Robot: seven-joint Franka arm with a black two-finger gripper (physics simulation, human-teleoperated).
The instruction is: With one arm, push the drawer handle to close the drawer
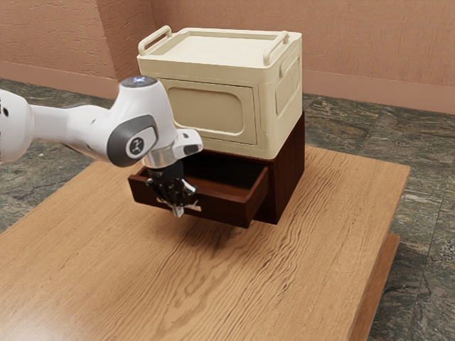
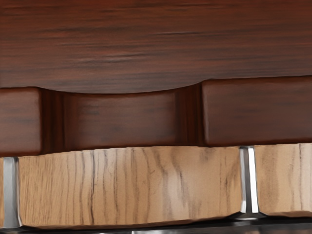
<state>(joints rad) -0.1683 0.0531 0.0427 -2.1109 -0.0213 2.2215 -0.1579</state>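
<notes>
Hanging by the near side of the open drawer (image 1: 226, 212), the gripper (image 1: 178, 209) maybe touched the handle (image 1: 195, 208); I could not tell if it was clenched.

Claw (image 1: 178, 208) Hides Part of the Handle (image 1: 196, 208)

In the exterior view we also lose a stretch of the drawer (image 1: 226, 211) front behind it. Shadow keeps the drawer's inner depths from us. The exterior view's edges cut off our arm (image 1: 75, 121) and tabletop (image 1: 128, 270); the wrist view's crop drawer and handle.
</notes>
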